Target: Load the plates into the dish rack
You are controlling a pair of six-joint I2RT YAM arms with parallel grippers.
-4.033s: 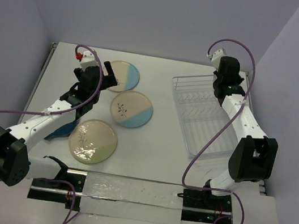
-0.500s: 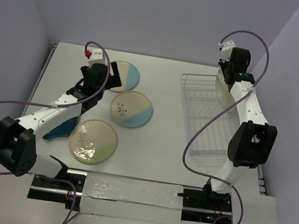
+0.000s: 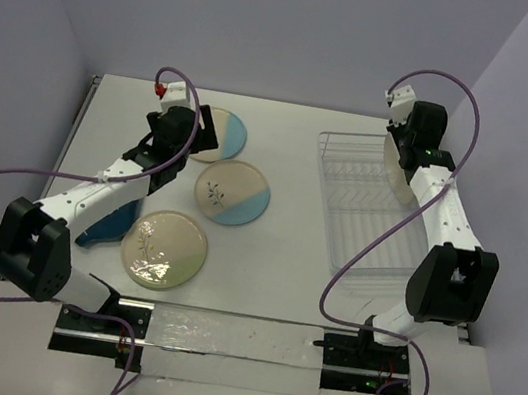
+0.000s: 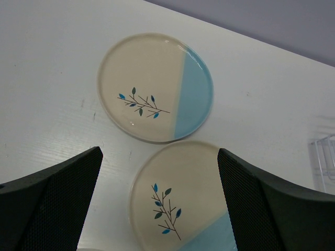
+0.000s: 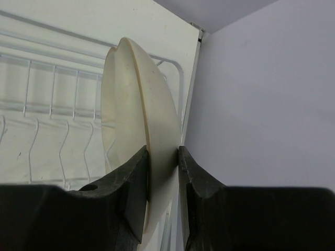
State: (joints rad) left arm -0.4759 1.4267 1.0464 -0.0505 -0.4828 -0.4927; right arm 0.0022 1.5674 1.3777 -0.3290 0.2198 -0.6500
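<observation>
Dish rack at three o'clock on the worktop. Cream plate upright at its far end, edge-on, likely for slotting between the wires. Four more flat at nine to eleven o'clock: two sprig plates, green floral plate, dark blue plate. Narrowly closed on the cream plate's rim, right fingers; spread wide above the sprig plates, holding nothing, left fingers.
</observation>
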